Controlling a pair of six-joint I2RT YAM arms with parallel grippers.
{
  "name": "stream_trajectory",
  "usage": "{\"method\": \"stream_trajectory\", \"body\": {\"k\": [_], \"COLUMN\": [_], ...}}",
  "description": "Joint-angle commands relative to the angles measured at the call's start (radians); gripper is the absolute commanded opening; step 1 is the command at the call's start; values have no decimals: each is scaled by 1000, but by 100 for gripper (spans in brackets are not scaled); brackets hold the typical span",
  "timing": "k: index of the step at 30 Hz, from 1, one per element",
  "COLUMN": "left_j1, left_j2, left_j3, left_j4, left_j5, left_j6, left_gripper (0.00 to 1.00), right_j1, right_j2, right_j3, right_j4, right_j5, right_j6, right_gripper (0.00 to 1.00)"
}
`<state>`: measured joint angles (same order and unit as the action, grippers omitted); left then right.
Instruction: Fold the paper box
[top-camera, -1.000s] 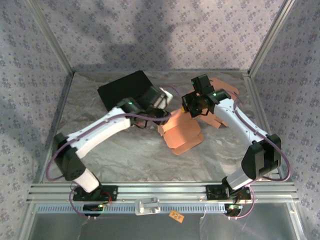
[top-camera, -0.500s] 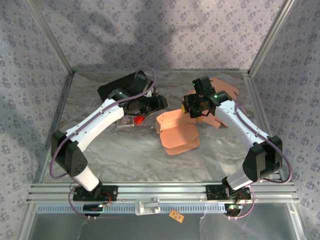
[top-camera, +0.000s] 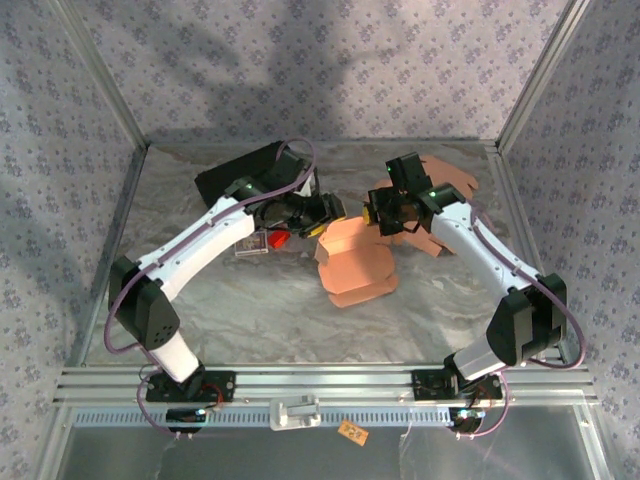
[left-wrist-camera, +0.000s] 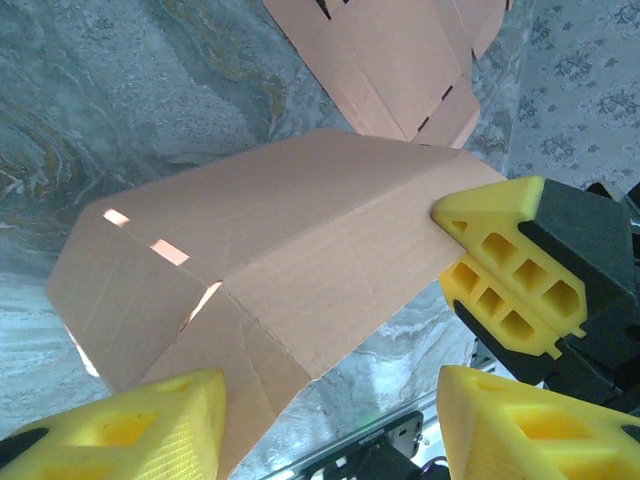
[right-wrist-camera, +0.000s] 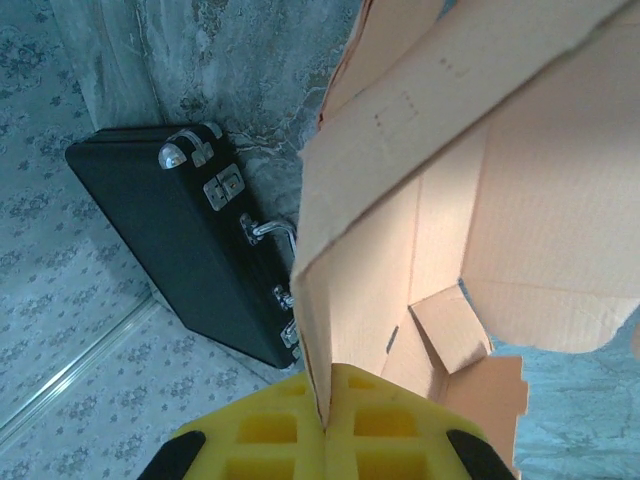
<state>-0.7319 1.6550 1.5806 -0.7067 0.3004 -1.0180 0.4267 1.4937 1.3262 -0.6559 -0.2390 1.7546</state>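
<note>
Right gripper pinching the box edge – case behind

The yellow fingers of the right gripper (right-wrist-camera: 325, 425) meet at the bottom of the frame, pressed together on a thin cardboard edge of the box (right-wrist-camera: 480, 180). Its peach panels rise from there and fill the upper right, with a small flap bent out low down. To the left a black case (right-wrist-camera: 160, 240) lies on the marbled table (right-wrist-camera: 200, 60) – silver latches (right-wrist-camera: 225, 187) and a handle (right-wrist-camera: 270, 232) face the box. A flowered wall (right-wrist-camera: 80, 400) stands beyond it.
</note>
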Motion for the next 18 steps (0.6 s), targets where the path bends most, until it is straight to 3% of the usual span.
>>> {"method": "stream_trajectory", "body": {"k": [1, 6, 10, 15, 18], "left_j1": [-19, -48, -81, -92, -96], "left_j2": [20, 35, -22, -132, -210], "left_j3": [53, 86, 114, -40, -186], "left_j4": [-6, -5, -83, 21, 210], "left_j5": [32, 17, -106, -69, -69], "left_j6": [-23, -36, -6, -20, -84], "left_gripper": [57, 56, 60, 65, 69], "right_j1": [-4, -5, -25, -67, -79], "right_j2": [-20, -19, -29, -32, -35], "right_j3": [-17, -19, -33, -41, -58], "right_j4": [18, 27, 41, 50, 76], "right_j5": [19, 15, 7, -20, -37], "right_j6": [26, 29, 39, 77, 149], "right_gripper": [0, 0, 0, 0, 0]}}
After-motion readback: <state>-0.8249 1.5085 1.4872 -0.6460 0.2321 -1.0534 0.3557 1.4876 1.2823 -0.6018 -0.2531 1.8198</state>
